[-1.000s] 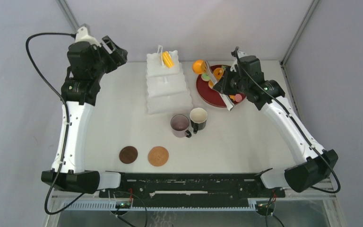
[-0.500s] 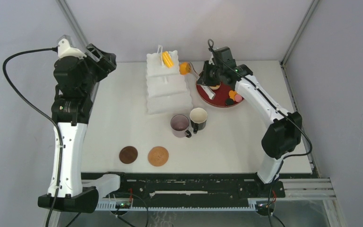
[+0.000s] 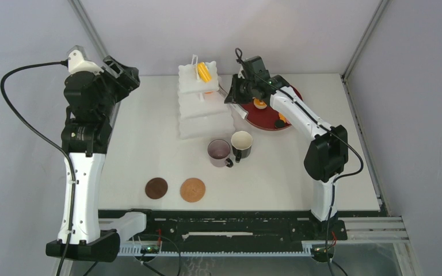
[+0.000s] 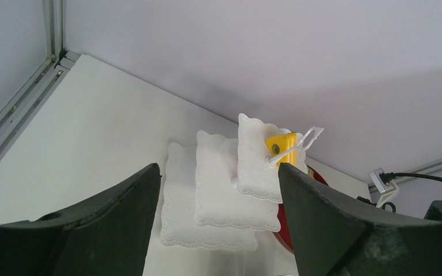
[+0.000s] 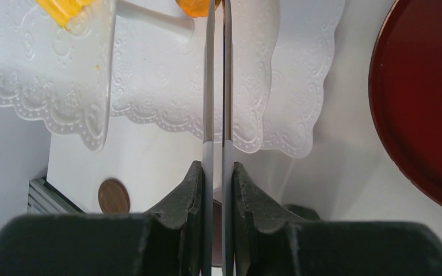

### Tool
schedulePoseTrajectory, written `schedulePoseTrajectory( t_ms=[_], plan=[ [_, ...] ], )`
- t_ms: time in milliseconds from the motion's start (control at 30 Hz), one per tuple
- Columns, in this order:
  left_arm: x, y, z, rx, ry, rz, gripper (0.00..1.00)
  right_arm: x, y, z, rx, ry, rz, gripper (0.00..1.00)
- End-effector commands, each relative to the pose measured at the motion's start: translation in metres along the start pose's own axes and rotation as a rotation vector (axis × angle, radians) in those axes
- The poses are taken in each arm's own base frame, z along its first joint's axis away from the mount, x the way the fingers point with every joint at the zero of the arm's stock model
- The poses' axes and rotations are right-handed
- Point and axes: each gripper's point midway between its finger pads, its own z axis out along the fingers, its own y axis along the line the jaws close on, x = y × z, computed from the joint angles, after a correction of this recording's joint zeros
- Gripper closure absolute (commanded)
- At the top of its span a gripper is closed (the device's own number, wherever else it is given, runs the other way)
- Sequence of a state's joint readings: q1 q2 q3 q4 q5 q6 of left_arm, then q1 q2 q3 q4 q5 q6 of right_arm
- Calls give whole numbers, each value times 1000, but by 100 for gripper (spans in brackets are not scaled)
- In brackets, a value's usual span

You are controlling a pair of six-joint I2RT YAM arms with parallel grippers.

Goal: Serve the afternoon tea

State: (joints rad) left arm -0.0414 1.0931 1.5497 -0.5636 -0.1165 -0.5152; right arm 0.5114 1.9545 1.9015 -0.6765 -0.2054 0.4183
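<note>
White three-tier stand [image 3: 205, 122], far centre of the counter [image 3: 132, 144]: one yellow pastry [image 3: 204, 72] on top, lower tiers bare as far as I see. Right end effector [image 5: 217, 172]: clamped on the long metal tongs [image 5: 217, 86], an orange pastry [image 5: 197, 5] at their tips over the middle tier, not yet set down. Dark red tray [image 3: 263, 118]: a few pastries [image 3: 259, 103] left. Left end effector [image 4: 218, 230]: wide open, empty, raised. Mauve mug [image 3: 219, 150], black mug [image 3: 242, 142]: beside each other, off both coasters [image 3: 156, 187]. I judge this early.
</note>
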Motion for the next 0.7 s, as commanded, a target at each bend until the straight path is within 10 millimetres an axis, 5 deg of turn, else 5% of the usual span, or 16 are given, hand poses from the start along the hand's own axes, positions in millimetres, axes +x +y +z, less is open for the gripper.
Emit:
schedulePoseTrajectory(
  t_ms=[0, 67, 267, 667],
  plan=[
    [-6, 4, -5, -6, -29, 21, 20, -29, 23, -8, -57, -88, -9, 77],
    [-3, 3, -5, 3, -22, 24, 20, -31, 20, -9, -29, -98, -27, 63],
    [-3, 3, -5, 4, -22, 27, 20, -34, 19, -18, -15, -114, -31, 54],
    [0, 5, -7, -1, -17, 31, 20, -44, 7, -60, 6, -201, -29, 52]
  ],
)
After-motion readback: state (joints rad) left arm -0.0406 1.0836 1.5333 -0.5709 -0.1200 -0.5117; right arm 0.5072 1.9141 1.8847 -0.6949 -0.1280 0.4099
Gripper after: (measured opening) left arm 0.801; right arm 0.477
